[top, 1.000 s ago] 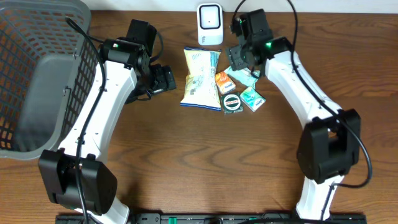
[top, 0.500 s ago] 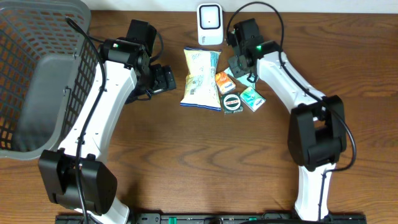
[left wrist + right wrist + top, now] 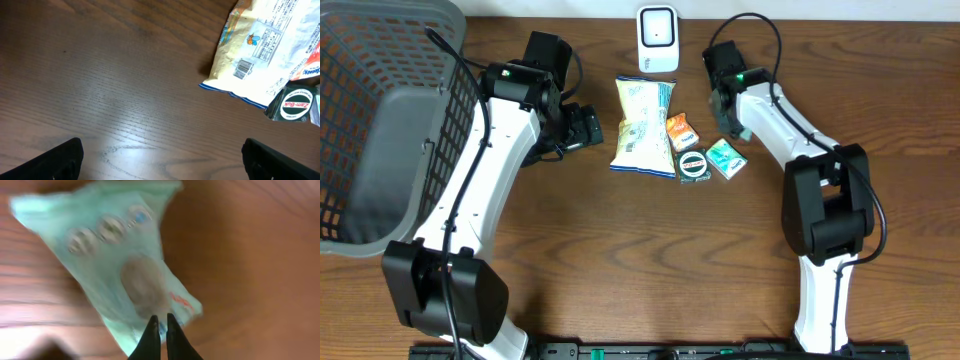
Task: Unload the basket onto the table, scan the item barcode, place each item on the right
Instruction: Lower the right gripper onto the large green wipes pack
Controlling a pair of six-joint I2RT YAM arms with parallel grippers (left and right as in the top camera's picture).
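Observation:
My right gripper (image 3: 160, 325) is shut on the near edge of a pale green packet (image 3: 115, 255), which looks blurred in the right wrist view. Overhead, that gripper (image 3: 727, 117) sits right of the item pile, with the packet (image 3: 734, 129) showing beside the arm. The white barcode scanner (image 3: 658, 38) stands at the table's back edge. My left gripper (image 3: 588, 128) hangs open left of a yellow and white snack bag (image 3: 642, 125). In the left wrist view its fingers (image 3: 60, 160) stand wide apart over bare wood, with the snack bag's barcode (image 3: 243, 68) at upper right.
An orange packet (image 3: 682, 131), a square Zam-Buk box (image 3: 693, 165) and a green box (image 3: 725, 158) lie together right of the snack bag. A grey mesh basket (image 3: 380, 130) fills the left side of the table.
My right gripper has closed and swung from beside the orange packet to the right, taking the pale green packet with it. The left arm has not moved.

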